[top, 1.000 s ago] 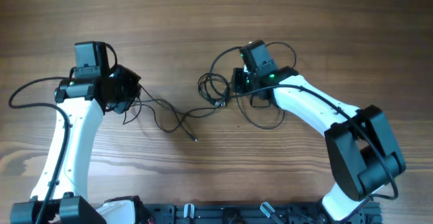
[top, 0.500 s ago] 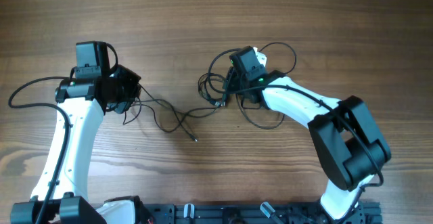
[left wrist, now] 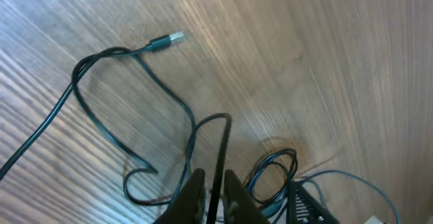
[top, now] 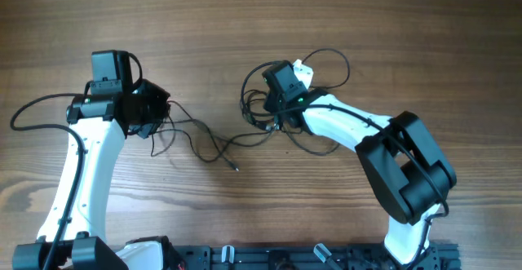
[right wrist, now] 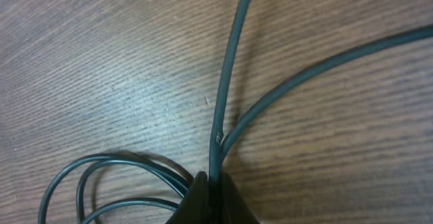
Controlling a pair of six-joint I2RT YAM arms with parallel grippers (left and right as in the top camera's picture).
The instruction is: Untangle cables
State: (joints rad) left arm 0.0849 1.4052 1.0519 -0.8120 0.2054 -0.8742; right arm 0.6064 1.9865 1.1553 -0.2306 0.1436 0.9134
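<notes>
The cables (top: 214,146) are thin black cords that run across the table from my left gripper (top: 157,115) to a small coil (top: 256,107) under my right gripper (top: 274,113). One plug end (top: 235,167) lies free in the middle. In the left wrist view my left gripper (left wrist: 214,195) is shut on one cord (left wrist: 220,143), and a looped cord (left wrist: 101,53) with its plug (left wrist: 166,41) lies beyond. In the right wrist view my right gripper (right wrist: 215,191) is shut on a cord (right wrist: 233,61). A second cord (right wrist: 325,67) branches off beside it, and loops (right wrist: 101,183) curl at the left.
Wider cable loops (top: 326,62) spread behind and in front of the right arm (top: 359,131). The left arm's thicker black wire (top: 33,107) arcs out at the far left. The arm bases (top: 269,258) line the near table edge.
The right arm swung left over the coil, and its jaws, open earlier, closed on a cord. The loops around it shifted slightly. The left arm stayed put.
</notes>
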